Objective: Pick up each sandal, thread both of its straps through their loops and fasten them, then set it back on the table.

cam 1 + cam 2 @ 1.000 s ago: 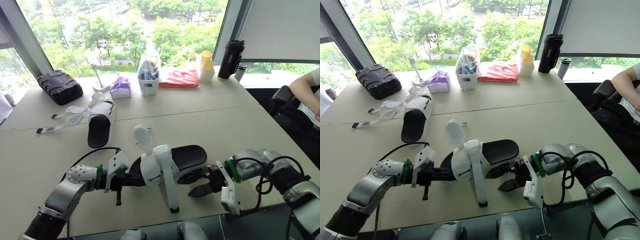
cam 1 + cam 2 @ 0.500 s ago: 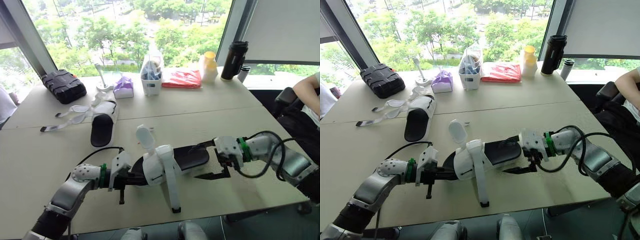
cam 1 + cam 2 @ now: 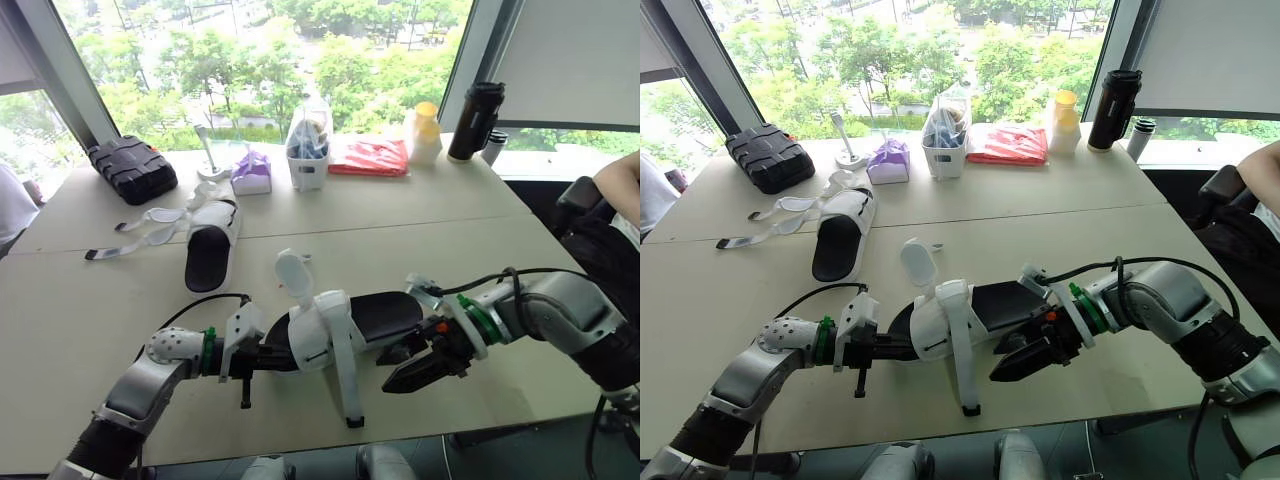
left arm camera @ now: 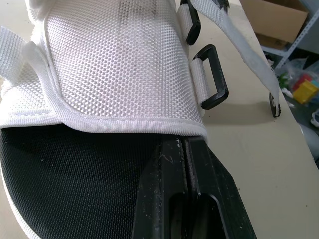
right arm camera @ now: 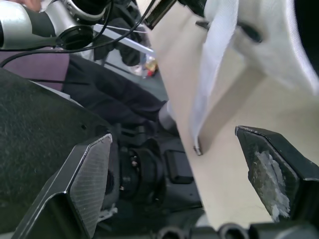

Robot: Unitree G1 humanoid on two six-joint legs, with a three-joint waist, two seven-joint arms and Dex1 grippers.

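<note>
The near sandal (image 3: 385, 312) has a black sole and a white mesh upper (image 4: 114, 64). It lies across the table's front. My left gripper (image 3: 262, 357) is shut at its toe end, fingers (image 4: 169, 189) tucked under the upper, on top of the sole. One long strap (image 3: 345, 385) trails toward the table's front edge, and a short flap (image 3: 293, 275) stands up. Two black loops (image 4: 212, 77) sit empty at the upper's side. My right gripper (image 3: 408, 367) is open, just in front of the heel half, with the long strap (image 5: 212, 64) hanging beyond its fingers (image 5: 87, 174). The second sandal (image 3: 208, 250) lies far left with its loose straps (image 3: 140, 225).
Along the window stand a black case (image 3: 132, 170), a purple tissue pack (image 3: 250, 172), a white caddy (image 3: 307, 150), a red bag (image 3: 368, 157), a yellow bottle (image 3: 425, 130) and a black flask (image 3: 473, 120). A person's arm (image 3: 620, 185) is at the right. The table edge (image 3: 420, 432) runs close below my grippers.
My right gripper has risen a little beside the sandal's heel, still open. The left gripper keeps its place and the sandal has not moved.
</note>
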